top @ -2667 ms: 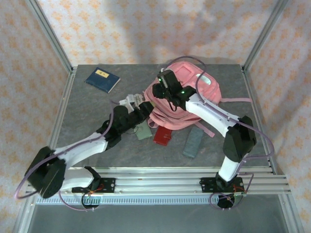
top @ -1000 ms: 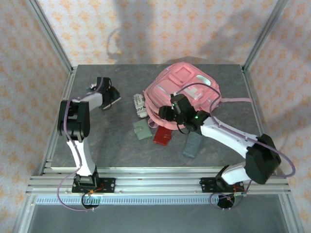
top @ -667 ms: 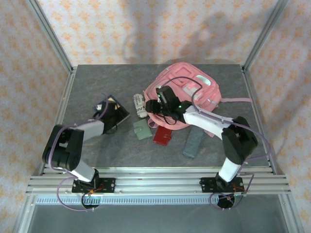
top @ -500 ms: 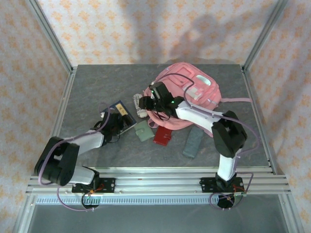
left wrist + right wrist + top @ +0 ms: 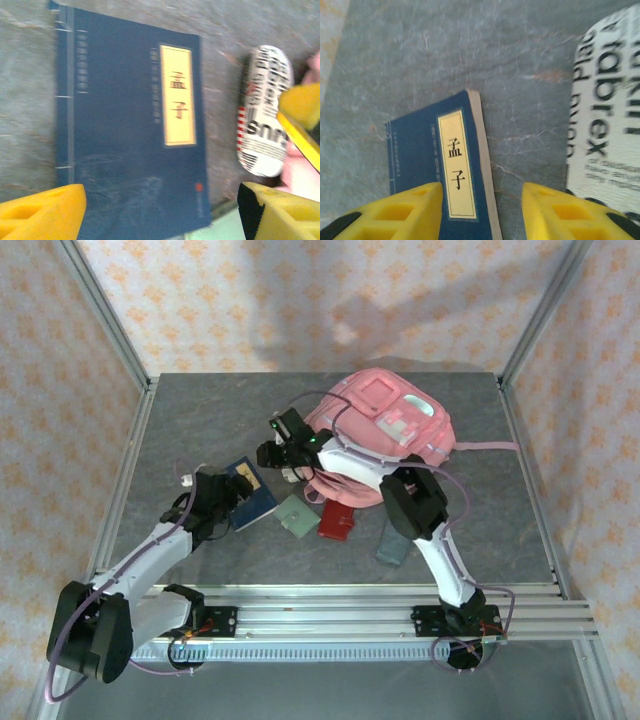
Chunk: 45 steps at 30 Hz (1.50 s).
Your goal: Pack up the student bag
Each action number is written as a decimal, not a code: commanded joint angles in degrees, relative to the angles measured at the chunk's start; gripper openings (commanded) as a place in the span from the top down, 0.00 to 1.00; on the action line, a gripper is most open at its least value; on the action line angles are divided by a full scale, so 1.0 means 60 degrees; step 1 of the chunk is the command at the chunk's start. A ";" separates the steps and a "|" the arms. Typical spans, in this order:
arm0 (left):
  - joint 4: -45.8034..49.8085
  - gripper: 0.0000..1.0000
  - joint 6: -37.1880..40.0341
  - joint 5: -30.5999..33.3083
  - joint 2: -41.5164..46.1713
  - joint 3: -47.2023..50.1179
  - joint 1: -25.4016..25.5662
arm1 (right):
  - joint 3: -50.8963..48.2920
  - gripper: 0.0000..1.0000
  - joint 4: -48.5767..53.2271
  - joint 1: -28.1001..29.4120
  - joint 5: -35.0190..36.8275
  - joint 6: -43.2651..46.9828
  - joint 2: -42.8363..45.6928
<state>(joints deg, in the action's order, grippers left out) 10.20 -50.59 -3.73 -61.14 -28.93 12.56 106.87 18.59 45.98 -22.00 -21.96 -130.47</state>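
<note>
The student bag (image 5: 380,400) lies at the worktop's (image 5: 200,410) far right. I have moved the blue book (image 5: 255,500) from the far-left corner to near it. The left claw (image 5: 162,212), jaws wide, straddles the book, apparently released; the right claw (image 5: 481,210) hovers open, empty. Insertion remains.

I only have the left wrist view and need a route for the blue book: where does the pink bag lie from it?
Observer: The student bag lies right of the blue book and farther back on the table, front pockets up.
Operator: Anything loose near it?
Observer: A red pouch and a grey case lie by the bag's near edge.
Operator: And the right gripper?
Observer: The right gripper hangs open over bare table between the book and the newsprint-patterned case.
</note>
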 commanded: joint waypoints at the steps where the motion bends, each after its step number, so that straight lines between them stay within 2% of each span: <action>1: 0.0106 0.19 -0.0052 0.0301 -0.0102 0.0485 -0.0344 | 0.0684 0.58 0.0848 0.0228 0.0024 0.0327 -0.0580; 10: -0.1077 0.17 0.0212 0.0015 -0.1196 0.0945 -0.0610 | 0.1711 0.71 0.1890 0.0542 0.0544 0.0619 -0.1857; 13: -0.1645 0.17 0.0210 -0.0329 -0.1599 0.1082 -0.0612 | 0.1608 0.90 0.1861 0.0568 0.0433 0.0514 -0.2010; 16: -0.2421 0.19 0.0320 -0.0703 -0.1689 0.1307 -0.0608 | 0.1372 0.99 0.1694 0.0570 0.0283 0.0414 -0.2014; 22: -0.4818 0.26 0.0622 -0.2258 -0.1558 0.1899 -0.0611 | 0.1122 1.00 0.1491 0.0686 0.0138 0.0373 -0.1999; 27: -0.7518 0.38 0.0185 -0.3726 -0.1158 0.2603 -0.0597 | 0.0957 1.00 0.1345 0.0875 0.0044 0.0304 -0.2029; 32: -0.7797 0.50 0.0246 -0.3861 -0.0605 0.2666 -0.0584 | 0.0765 1.00 0.1198 0.0932 -0.0025 0.0237 -0.1986; 34: -0.7779 0.51 0.0218 -0.3774 -0.0410 0.2724 -0.0590 | 0.0678 1.00 0.1123 0.0935 -0.0039 0.0208 -0.1943; 36: -0.7886 0.60 0.0165 -0.3751 -0.0252 0.2837 -0.0584 | 0.0632 1.00 0.1078 0.0941 -0.0026 0.0202 -0.1916; 41: -0.8168 0.58 -0.0021 -0.3456 0.0126 0.3191 -0.0590 | 0.0591 0.99 0.1003 0.0939 -0.0098 0.0139 -0.1896; 45: -0.8016 0.47 -0.0012 -0.3270 0.0044 0.3212 -0.0586 | 0.0507 0.99 0.0952 0.0974 -0.0113 0.0143 -0.1838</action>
<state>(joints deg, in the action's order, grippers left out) -28.64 -50.89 -22.11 -61.23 -8.75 8.49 112.64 17.91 48.18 -16.03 -20.16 -140.18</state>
